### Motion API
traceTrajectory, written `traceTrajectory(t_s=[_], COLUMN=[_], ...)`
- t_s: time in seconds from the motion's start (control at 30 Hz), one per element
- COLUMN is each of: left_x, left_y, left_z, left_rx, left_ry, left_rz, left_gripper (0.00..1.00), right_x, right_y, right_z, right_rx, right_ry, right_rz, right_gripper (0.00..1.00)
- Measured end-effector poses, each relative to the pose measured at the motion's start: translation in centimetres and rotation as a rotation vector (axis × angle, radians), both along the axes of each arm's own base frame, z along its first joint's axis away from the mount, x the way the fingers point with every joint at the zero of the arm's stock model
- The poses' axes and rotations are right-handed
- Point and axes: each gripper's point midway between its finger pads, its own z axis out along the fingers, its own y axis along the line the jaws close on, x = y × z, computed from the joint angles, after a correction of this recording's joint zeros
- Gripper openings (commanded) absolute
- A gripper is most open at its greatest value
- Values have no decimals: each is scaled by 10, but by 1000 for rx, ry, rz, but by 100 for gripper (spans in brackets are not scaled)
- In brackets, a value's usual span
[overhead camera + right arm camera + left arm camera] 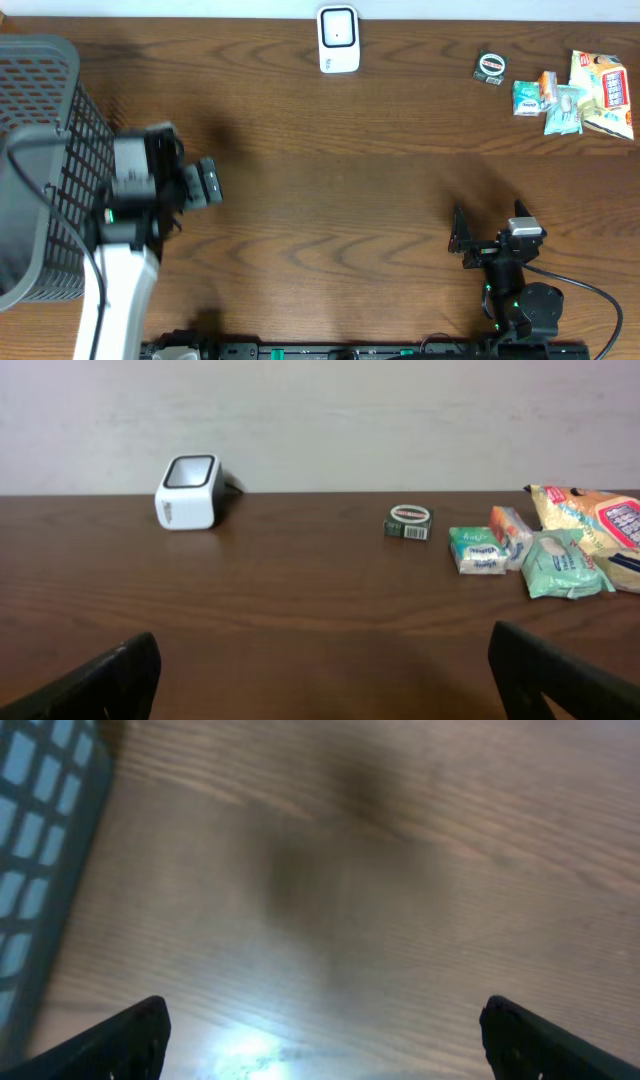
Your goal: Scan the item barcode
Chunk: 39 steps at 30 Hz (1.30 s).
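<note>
Front edge first: R gripper (462, 238) sits low nr the front edge, right of centre. Jaws wide apart, nothing btwn them. Its wrist view looks across bare wood to the far edge. L gripper (210, 183) hangs over the left part of the tabletop, just beside the basket (45, 110). Jaws also spread wide, empty, only wood grain below.

Task things are all at the far edge. Scanner (338, 40), white w/ dark window, stands there abt mid-table. Goods lie in the far right corner. A small green pack (490, 67) w/ round label sits apart from the rest and closest to the scanner. Then come a teal packet (527, 97) and other small packs bunched together, and a snack bag (605, 92) by the right edge.

Step in hand, my read: nothing picked up, so it's reach-and-grasp. R arm is the obvious one, same side as the goods. Green pack looks easiest: it stands free, so fingers can drop either side w/o nudging neighbours. Grip by the edges and keep the faces uncovered. Barcode isn't visible from here, so can't say which face to show. Then bring it square to the scanner window and hold steady; turn the pack if no read.

Container: the basket, grey mesh, takes the left edge up to the far left corner. L arm covers part of it, and in what shows I can't make out any contents.
</note>
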Motion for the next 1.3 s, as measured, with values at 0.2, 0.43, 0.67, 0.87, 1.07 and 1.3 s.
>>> traceTrajectory(t_s=[0.2, 0.43, 0.67, 0.87, 1.07, 1.3], left_x=[-11, -20, -44, -50, -48, -48], left_y=[-12, -33, -39, -40, -40, -40], left_z=[-5, 6, -2, -6, -9, -3], left_rx=[-31, -42, -29, -13, 1, 17], left_ry=[-208, -478, -615, -695, -780, -881], left_rz=[-65, -208, -255, -261, -264, -266], left_gripper=[97, 98, 98, 98, 98, 98], right_x=[0, 0, 0, 0, 0, 0], right_y=[0, 0, 0, -1, -1, -1], right_z=[0, 0, 0, 0, 0, 0], right_rx=[0, 0, 0, 0, 0, 0], right_ry=[0, 1, 2, 1, 0, 1], right_rz=[-1, -2, -3, -3, -3, -3], right_gripper=[99, 99, 99, 99, 99, 99])
